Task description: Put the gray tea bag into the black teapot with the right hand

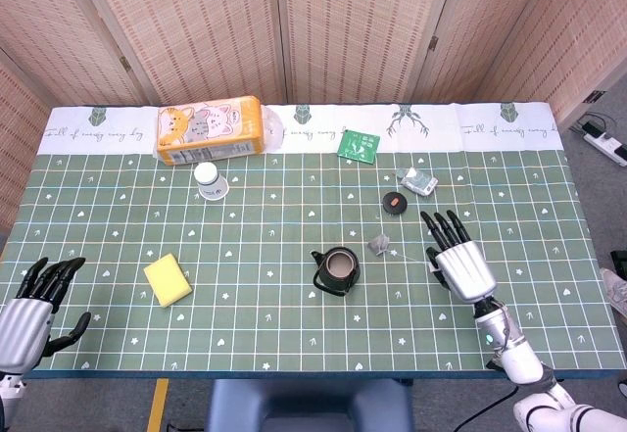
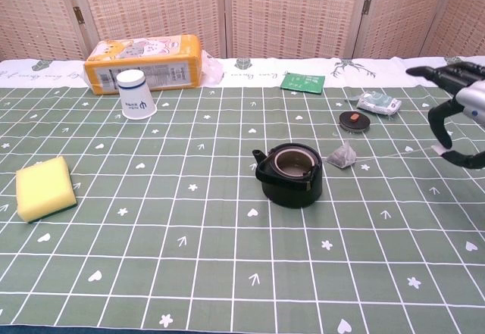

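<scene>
Lifting the string tag: right hand (image 2: 457,126) raised near the worktop's right edge, small white paper tag (image 2: 439,150) pinched between thumb and a finger, other fingers spread.
Gray pyramid tea bag (image 2: 342,154) lies on the green checked worktop (image 2: 189,273), just right of the open round black teapot (image 2: 289,173), apart from it. Thin string (image 2: 394,152) runs rightward from bag to hand, looks near taut. Bag is left of the hand, teapot beyond it, so the carry goes leftward. Left hand (image 1: 27,307) rests at the front-left corner, open, empty, well away; right is far nearer.
</scene>
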